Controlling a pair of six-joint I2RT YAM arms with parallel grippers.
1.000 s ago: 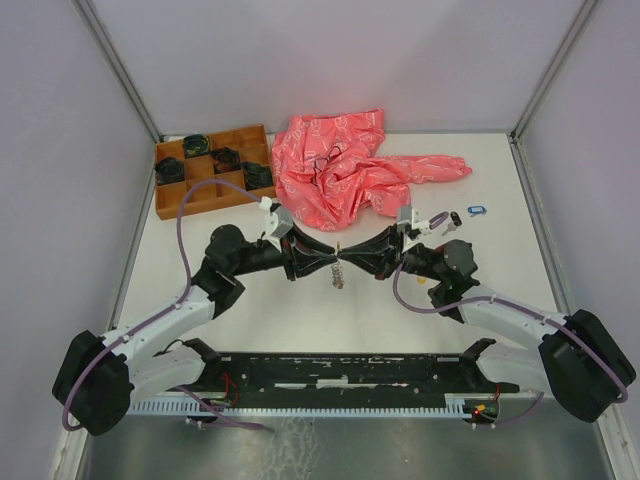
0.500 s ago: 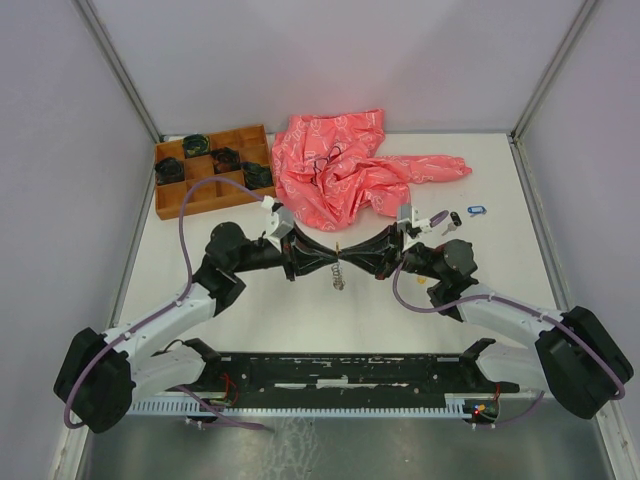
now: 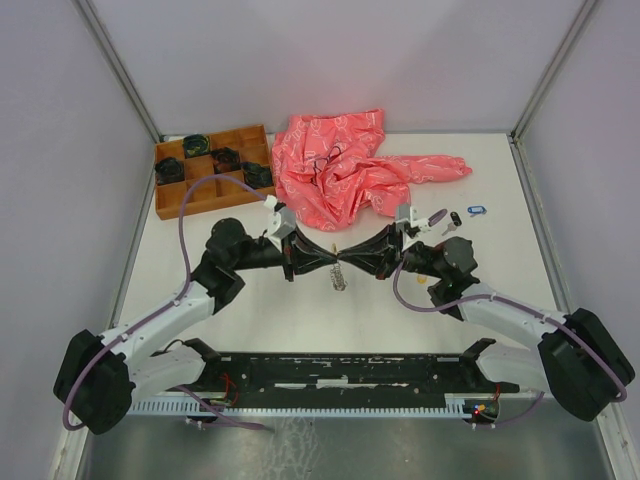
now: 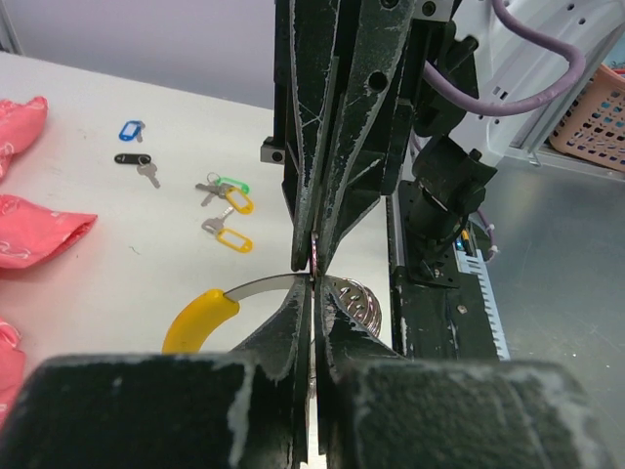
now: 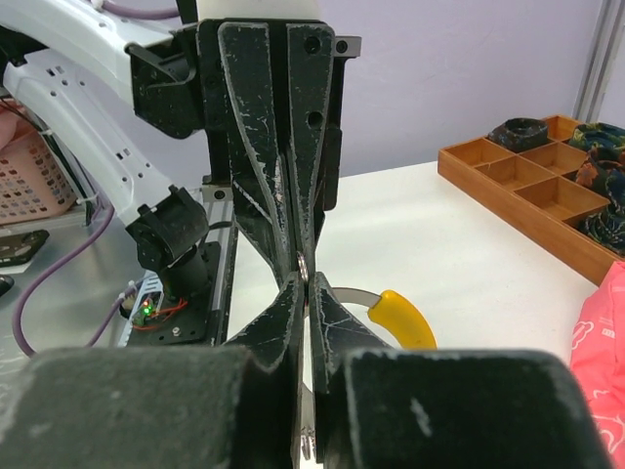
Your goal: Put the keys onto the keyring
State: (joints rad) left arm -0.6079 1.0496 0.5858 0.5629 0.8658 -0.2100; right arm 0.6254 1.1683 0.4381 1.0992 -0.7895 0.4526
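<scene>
Wire, thin, springy and probably slick, forms the keyring point(image 4: 203, 315), held over the bench point(image 3: 290, 315) middle; left claw point(image 3: 329, 262) and right claw point(image 3: 351, 262) both pinch it shut. Keys point(image 4: 227, 200) lie close together, light, likely best gripped by their tags.

Cannot see most of the keyring point(image 4: 200, 315) from either wrist: lost at lower centre behind the closed left gripper point(image 4: 311, 293), and likewise behind the closed right gripper point(image 5: 305, 285). Too small from above to count the keys point(image 3: 456, 218) right of centre. Cropped by the left edge, the pink cloth point(image 4: 29, 234); by the right edge, the wooden tray point(image 5: 532, 186) and a basket point(image 4: 596, 117)
</scene>
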